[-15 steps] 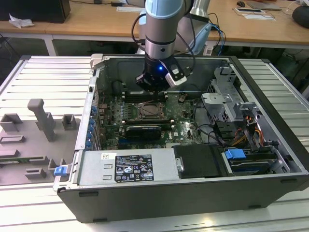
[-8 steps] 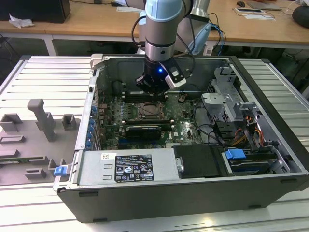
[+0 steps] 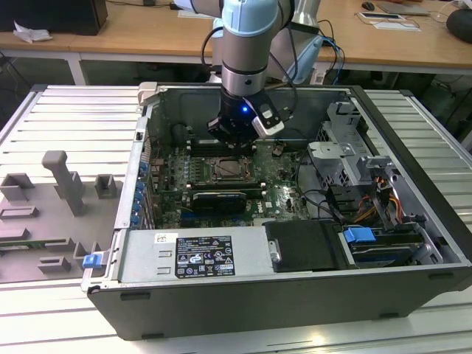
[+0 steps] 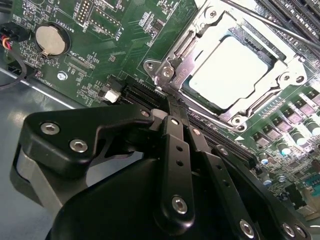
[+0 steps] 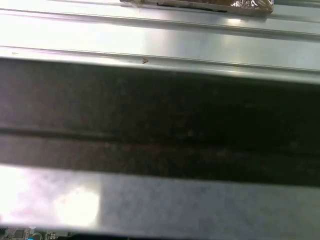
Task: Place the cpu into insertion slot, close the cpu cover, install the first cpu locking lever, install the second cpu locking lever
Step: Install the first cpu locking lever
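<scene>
In the second wrist view the cpu (image 4: pixel 234 70), pale silver-grey, lies flat in the insertion slot (image 3: pixel 225 171) on the green board. The cpu cover (image 4: pixel 202 31), a metal frame, is down around it, and the chip shows through its window. A thin metal lever rod (image 4: pixel 280 27) runs along the socket's far side. My gripper (image 4: pixel 167 100) is shut, with nothing visibly held. Its black fingers (image 4: pixel 176 150) meet at a tip right by the socket's corner hook (image 4: pixel 165 74). In the exterior view the gripper (image 3: pixel 232 136) hangs low inside the open case, just behind the socket.
The open computer case (image 3: pixel 243 302) walls in the board. A power supply (image 3: pixel 199 254) sits at the front and a drive cage (image 3: pixel 346 158) on the exterior view's right. A coin battery (image 4: pixel 50 40) and black slots (image 4: pixel 295 15) flank the socket. Grey fixtures (image 3: pixel 63 184) stand outside the case.
</scene>
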Robot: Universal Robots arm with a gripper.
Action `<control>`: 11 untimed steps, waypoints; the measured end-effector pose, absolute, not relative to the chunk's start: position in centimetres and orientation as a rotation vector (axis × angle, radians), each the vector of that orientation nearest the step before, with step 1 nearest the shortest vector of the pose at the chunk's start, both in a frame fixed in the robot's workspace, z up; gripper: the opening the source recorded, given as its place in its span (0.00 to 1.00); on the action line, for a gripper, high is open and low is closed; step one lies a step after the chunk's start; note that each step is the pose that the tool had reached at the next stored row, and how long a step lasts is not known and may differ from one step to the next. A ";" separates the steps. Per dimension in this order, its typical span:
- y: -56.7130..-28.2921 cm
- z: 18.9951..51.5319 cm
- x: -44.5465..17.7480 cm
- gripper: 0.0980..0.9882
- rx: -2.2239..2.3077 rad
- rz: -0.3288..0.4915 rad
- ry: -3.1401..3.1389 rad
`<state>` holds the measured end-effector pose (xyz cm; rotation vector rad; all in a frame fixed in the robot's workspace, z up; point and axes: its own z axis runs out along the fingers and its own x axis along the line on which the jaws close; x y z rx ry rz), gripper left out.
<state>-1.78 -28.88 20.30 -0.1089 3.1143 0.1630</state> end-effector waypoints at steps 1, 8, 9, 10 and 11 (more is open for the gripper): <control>-28.9 20.3 -1.8 0.01 -0.109 0.164 3.114; -29.0 20.5 -1.8 0.01 -0.109 0.163 3.115; -29.0 20.6 -1.8 0.01 -0.109 0.163 3.115; -29.0 20.6 -1.8 0.01 -0.109 0.164 3.115; -29.0 20.6 -1.8 0.01 -0.109 0.164 3.115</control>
